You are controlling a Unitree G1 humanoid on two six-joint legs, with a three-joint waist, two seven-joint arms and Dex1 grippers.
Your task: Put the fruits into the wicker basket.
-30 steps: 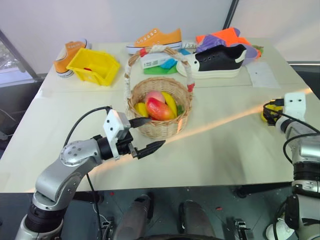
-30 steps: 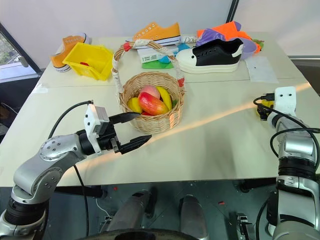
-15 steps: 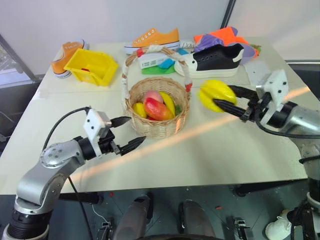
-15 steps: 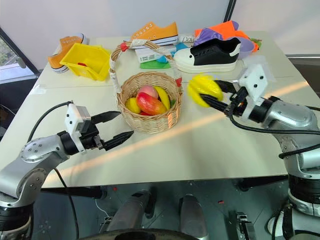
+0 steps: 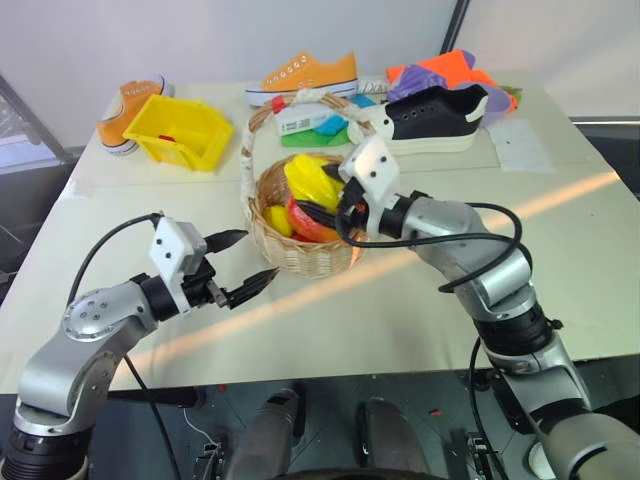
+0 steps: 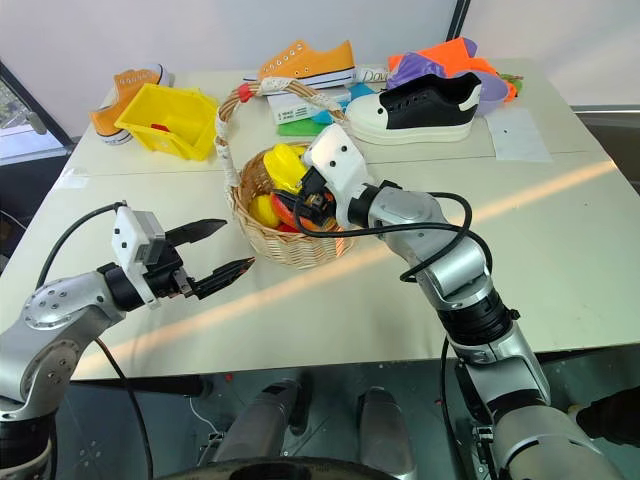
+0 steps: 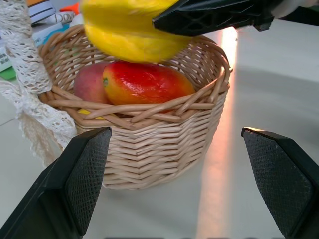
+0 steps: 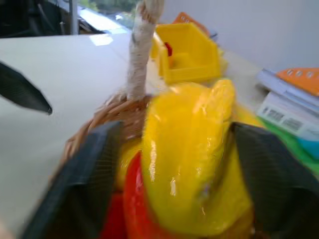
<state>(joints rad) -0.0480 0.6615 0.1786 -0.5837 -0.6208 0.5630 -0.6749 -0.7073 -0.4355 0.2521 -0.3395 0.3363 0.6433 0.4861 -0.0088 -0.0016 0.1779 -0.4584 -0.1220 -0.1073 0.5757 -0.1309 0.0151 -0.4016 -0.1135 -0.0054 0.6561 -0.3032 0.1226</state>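
Yellow fruit (image 5: 312, 180) hangs right over the wicker basket (image 5: 300, 255), between the right gripper's (image 5: 322, 196) spread fingers; grip uncertain; left gripper (image 5: 247, 262) open, empty, just beside.

Bright even daylight, sunlit streak across table (image 5: 560, 190), blurred right wrist view
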